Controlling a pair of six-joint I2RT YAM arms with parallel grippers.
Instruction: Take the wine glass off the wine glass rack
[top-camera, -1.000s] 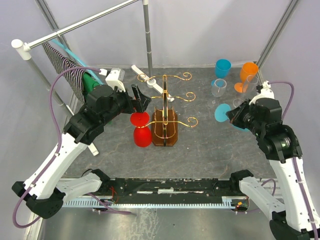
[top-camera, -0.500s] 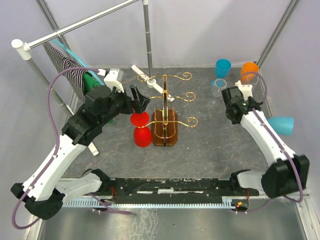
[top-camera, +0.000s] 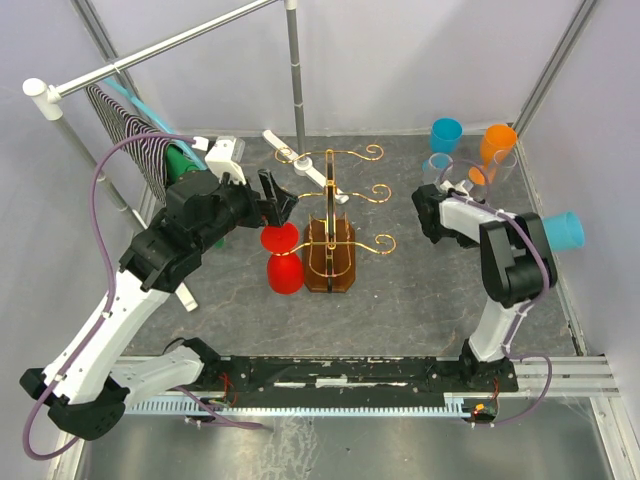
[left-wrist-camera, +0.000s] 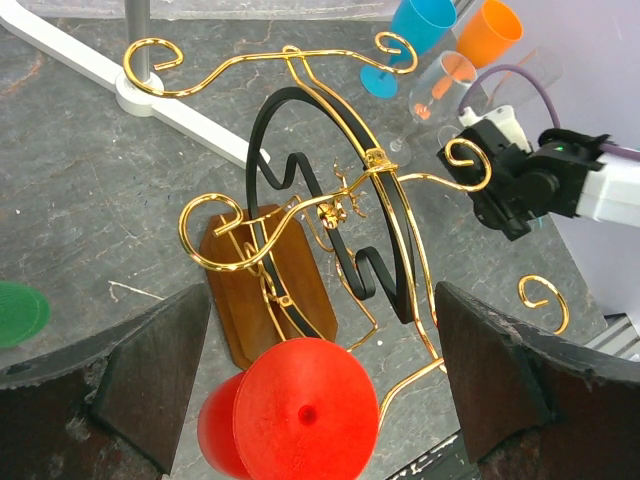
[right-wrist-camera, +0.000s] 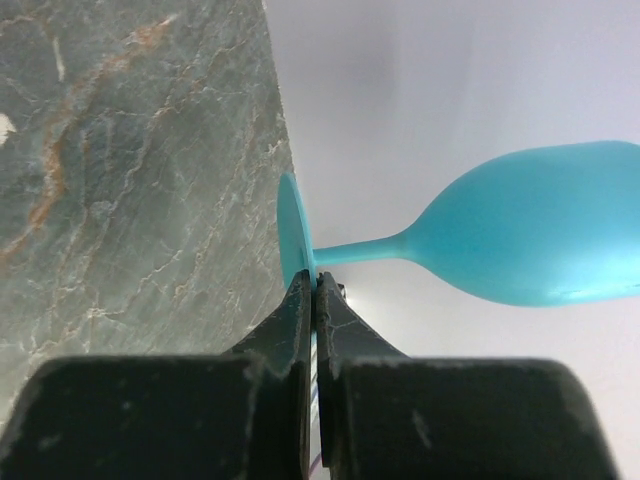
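A red wine glass (top-camera: 282, 257) hangs upside down from a lower left arm of the gold wine glass rack (top-camera: 336, 196), beside its brown wooden base (top-camera: 330, 262). My left gripper (top-camera: 277, 199) is open just left of the rack. In the left wrist view its fingers (left-wrist-camera: 150, 375) stand wide on either side of the red glass's foot (left-wrist-camera: 300, 410) without touching it. My right gripper (right-wrist-camera: 315, 285) is shut on the foot rim of a teal wine glass (right-wrist-camera: 540, 235). That glass (top-camera: 566, 229) lies sideways in the air at the right wall.
At the back right stand a teal glass (top-camera: 446, 134), an orange glass (top-camera: 497, 146) and a clear glass (top-camera: 437, 176). A grey pole frame (top-camera: 295, 75) on a white foot (top-camera: 300, 166) rises behind the rack. A striped cloth (top-camera: 125, 128) hangs at the left.
My right arm has folded and swung, carrying the teal glass from beside the back glasses out to the right wall. The left gripper has barely moved.
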